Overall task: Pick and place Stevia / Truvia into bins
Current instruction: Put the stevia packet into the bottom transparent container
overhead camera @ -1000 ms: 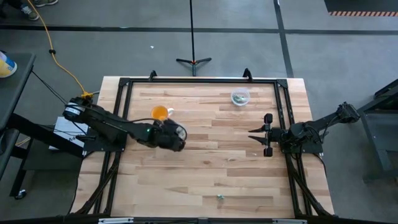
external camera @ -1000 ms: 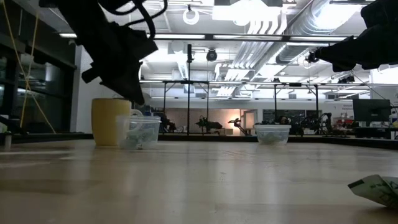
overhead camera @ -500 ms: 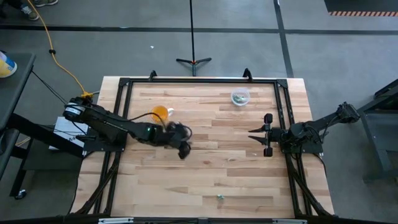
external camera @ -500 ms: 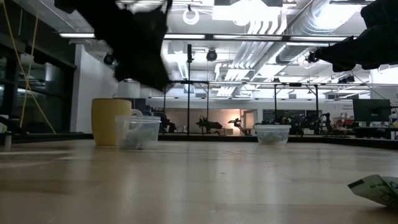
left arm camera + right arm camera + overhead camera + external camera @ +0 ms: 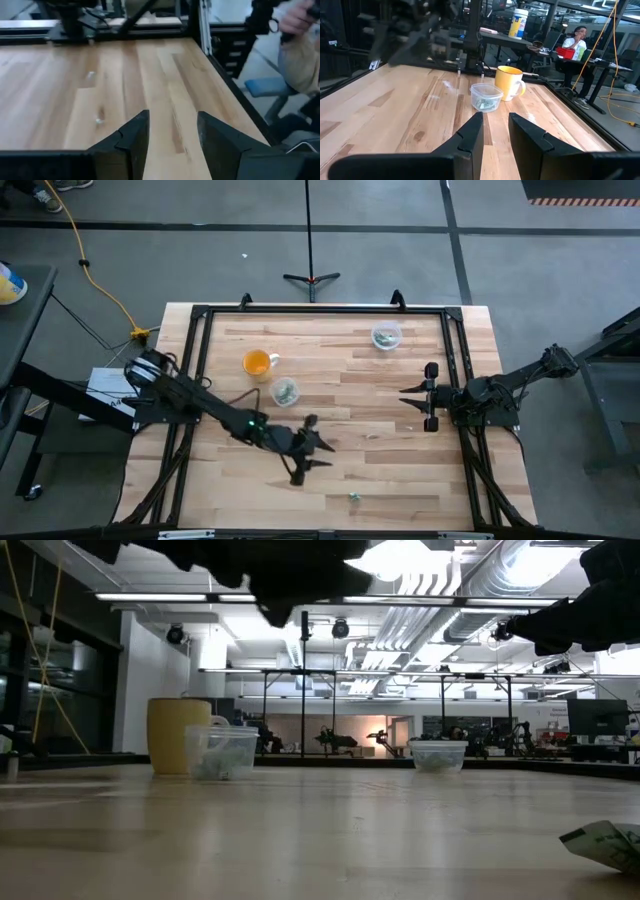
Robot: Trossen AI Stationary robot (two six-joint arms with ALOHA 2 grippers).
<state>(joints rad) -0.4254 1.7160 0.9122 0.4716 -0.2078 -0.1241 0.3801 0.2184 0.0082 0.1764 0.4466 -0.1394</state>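
Since a moment ago my left hand [image 5: 312, 448] has swung away from the orange cup [image 5: 257, 362] toward the middle of the bench [image 5: 340, 380], fingers spread and empty. I see the clear bin [image 5: 286, 391] it left, packets inside, just beside that cup. My right hand [image 5: 408, 402] waits at the bench's right edge, fingers slightly apart. One second bin [image 5: 386, 336] sits at the far side; a loose packet [image 5: 353, 496] lies near the front edge.

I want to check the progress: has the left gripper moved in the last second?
Yes. In the high view the left gripper has swung away from the orange cup and clear cup toward the table's near middle, open and empty.
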